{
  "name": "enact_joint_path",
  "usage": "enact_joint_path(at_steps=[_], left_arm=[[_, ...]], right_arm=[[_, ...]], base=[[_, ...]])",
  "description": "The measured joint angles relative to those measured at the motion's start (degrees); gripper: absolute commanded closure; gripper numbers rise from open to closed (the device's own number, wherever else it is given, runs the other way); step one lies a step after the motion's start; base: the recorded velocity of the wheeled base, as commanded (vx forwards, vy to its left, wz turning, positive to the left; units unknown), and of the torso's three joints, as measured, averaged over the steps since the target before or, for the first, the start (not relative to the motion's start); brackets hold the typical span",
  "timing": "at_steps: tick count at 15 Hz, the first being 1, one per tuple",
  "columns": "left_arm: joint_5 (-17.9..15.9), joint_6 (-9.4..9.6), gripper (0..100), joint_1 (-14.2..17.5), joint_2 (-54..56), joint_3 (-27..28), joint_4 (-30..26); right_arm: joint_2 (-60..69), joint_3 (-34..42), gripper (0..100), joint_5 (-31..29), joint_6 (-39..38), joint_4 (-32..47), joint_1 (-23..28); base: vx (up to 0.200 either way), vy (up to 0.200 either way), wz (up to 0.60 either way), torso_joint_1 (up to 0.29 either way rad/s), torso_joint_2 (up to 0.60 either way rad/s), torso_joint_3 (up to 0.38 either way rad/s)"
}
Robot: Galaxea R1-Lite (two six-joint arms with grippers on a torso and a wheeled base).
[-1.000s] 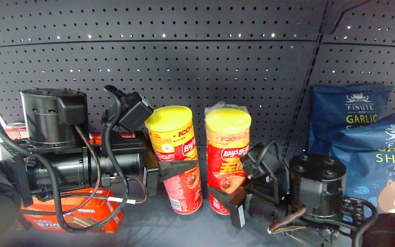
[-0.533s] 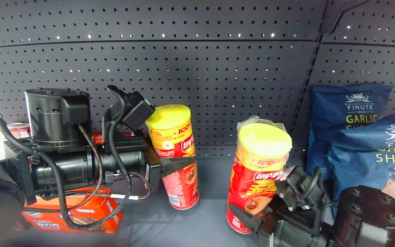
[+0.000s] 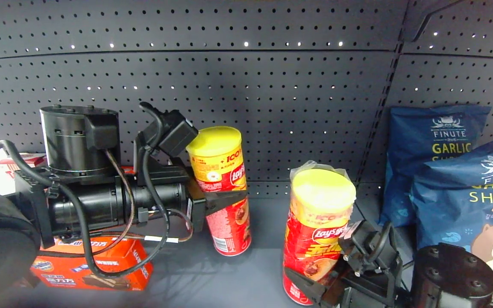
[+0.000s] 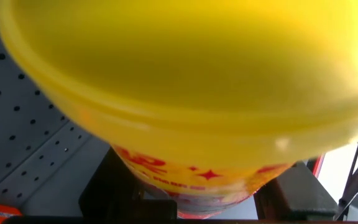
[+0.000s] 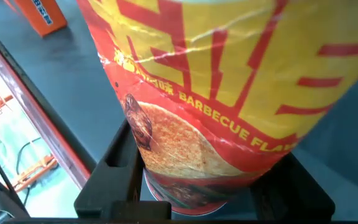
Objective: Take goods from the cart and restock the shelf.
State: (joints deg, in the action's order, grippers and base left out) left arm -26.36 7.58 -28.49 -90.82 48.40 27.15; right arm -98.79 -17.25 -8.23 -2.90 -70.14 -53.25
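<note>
Item 1: left chip can. This red and yellow tube with a yellow lid is standing slightly tilted at centre-left of the head view, on the grey shelf close to the perforated back panel. The left end effector is lying level, extending from the frame's left edge, and is gripping this can around its middle. One dark finger is crossing the front of the label. In the left wrist view the can's lid is looming large, with the dark fingers flanking the body below it.

Item 2: right chip can. It is of the same kind, with clear wrap bunching at the lid. It is leaning at lower centre-right, well apart from the left can and nearer the shelf's front. The right end effector is sitting at the bottom right of the frame and is clamping the can near its base. Whether the base is touching the shelf cannot be told. In the right wrist view the fingers are pressing both sides of the can.

Item 3: orange box. It is lying flat at lower left, beneath the left arm.

Item 4: blue snack bags. They are standing at the right edge, against the back panel.
</note>
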Motion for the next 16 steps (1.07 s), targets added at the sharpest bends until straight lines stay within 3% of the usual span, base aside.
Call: enact_joint_path(at_steps=[12,13,16], left_arm=[[-0.1,0.05,100,-0.1,-1.4,-0.1,0.1],[-0.1,0.07,100,-0.1,-1.4,-0.1,0.1],[-0.1,0.05,100,-0.2,-1.4,-0.1,0.1]], right_arm=[[-5.6,-0.5,100,-1.2,0.1,-3.8,-1.7],[-5.7,-0.5,0,-1.2,0.2,-3.8,-1.7],[-5.8,-0.1,0,-1.3,0.3,-3.6,-1.7]], base=[[0.0,0.0,0.0,0.0,0.0,0.0],[0.0,0.0,0.0,0.0,0.0,0.0],[0.0,0.0,0.0,0.0,0.0,0.0]])
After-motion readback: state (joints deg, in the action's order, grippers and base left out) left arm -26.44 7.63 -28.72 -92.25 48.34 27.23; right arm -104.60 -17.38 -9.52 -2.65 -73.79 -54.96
